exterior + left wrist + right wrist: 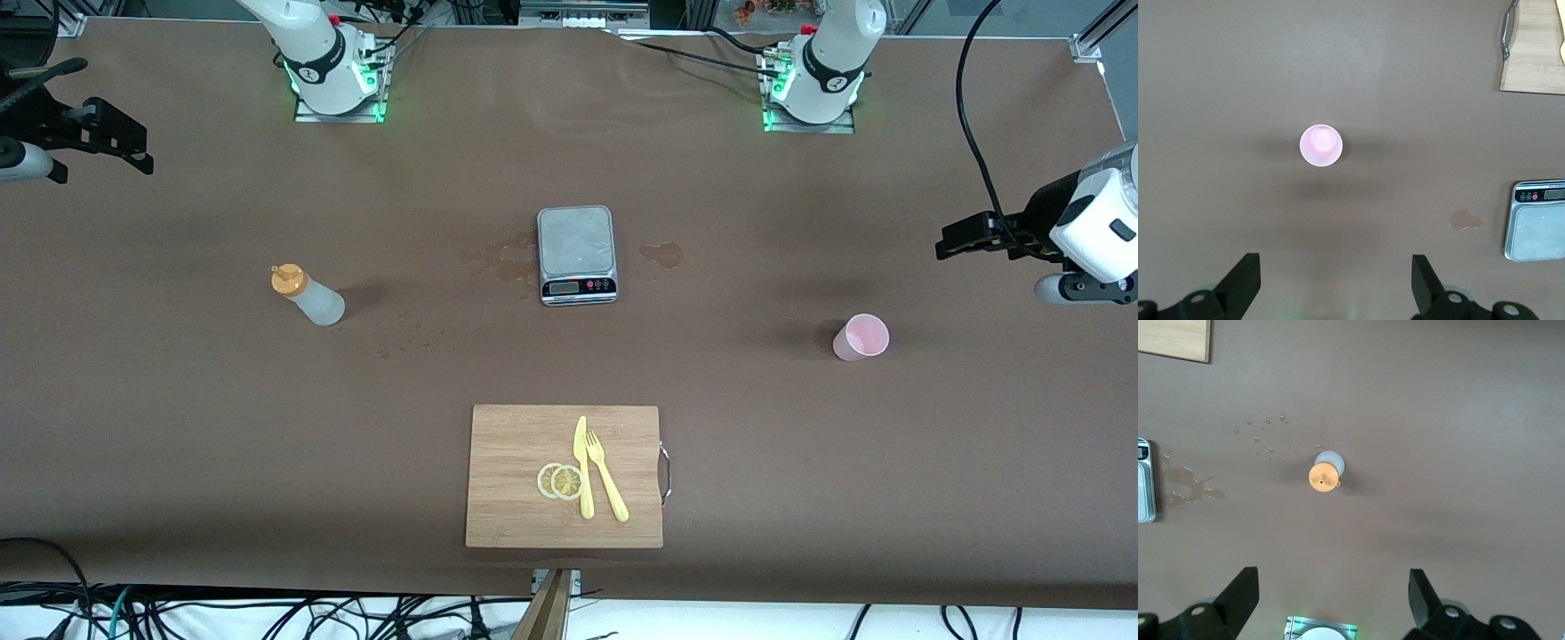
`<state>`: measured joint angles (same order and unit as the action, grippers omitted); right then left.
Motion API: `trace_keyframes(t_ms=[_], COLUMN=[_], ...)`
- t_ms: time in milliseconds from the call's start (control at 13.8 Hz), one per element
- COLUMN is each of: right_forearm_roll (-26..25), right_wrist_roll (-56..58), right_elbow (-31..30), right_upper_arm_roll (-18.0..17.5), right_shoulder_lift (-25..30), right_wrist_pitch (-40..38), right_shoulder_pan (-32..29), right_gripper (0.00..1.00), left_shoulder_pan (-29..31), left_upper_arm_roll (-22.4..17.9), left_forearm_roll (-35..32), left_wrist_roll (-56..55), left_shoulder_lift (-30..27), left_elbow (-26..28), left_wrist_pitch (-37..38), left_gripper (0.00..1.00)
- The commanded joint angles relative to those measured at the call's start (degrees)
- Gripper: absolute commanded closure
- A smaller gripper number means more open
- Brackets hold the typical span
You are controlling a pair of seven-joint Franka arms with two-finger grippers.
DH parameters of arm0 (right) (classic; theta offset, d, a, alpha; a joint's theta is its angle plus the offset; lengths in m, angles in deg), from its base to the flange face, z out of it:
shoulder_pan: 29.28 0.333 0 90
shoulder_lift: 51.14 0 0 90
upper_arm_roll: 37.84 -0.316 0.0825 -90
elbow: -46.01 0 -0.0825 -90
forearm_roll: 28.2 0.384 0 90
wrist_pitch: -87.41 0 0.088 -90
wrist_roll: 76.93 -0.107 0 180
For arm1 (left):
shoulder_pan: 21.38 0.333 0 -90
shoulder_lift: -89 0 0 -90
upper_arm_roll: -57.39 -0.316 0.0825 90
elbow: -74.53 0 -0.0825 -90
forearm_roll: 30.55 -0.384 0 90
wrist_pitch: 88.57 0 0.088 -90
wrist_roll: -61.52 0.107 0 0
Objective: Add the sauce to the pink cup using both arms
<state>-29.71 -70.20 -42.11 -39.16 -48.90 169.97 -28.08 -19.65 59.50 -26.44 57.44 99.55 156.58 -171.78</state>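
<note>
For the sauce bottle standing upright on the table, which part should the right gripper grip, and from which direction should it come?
Probably the sauce bottle is best gripped at mid-body, below its orange cap. It stands upright and apart from the scale, so the open right gripper could come down and close from the sides. The whitish body looks round and soft, so squeeze gently.

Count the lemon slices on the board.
2: round yellow lemon slices, overlapping, on the rectangular wooden cutting board, beside the yellow plastic knife. None seem hidden.
</note>
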Motion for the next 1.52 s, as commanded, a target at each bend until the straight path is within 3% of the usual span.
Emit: trace_keyframes(t_ms=[0, 508, 1451], right_forearm_roll=[0.02, 4.85, 4.85], right_wrist_roll=[0.13, -0.58, -0.40], right_elbow=[1.37, 1.37, 1.37], right_upper_arm_roll=[-1.57, -1.58, -1.76], right_shoulder_lift=[-0.14, -0.40, -0.40], right_wrist_pitch=[-1.25, 0.24, 0.15], right_shoulder_pan=[0.56, -0.14, 0.21], right_gripper=[0.00, 0.00, 0.00], left_shoulder_pan=[0.29, -0.06, -0.15], left_upper_arm_roll=[0.09, 0.18, 0.26], left_forearm_roll=[-1.13, -1.48, -1.66], left_wrist_roll=[1.18, 0.75, 0.66], left_shoulder_lift=[1.49, 2.11, 2.20], left_elbow=[-2.15, -3.64, -3.21], left_wrist_pitch=[0.23, 0.32, 0.06], left_gripper=[0.00, 0.00, 0.00])
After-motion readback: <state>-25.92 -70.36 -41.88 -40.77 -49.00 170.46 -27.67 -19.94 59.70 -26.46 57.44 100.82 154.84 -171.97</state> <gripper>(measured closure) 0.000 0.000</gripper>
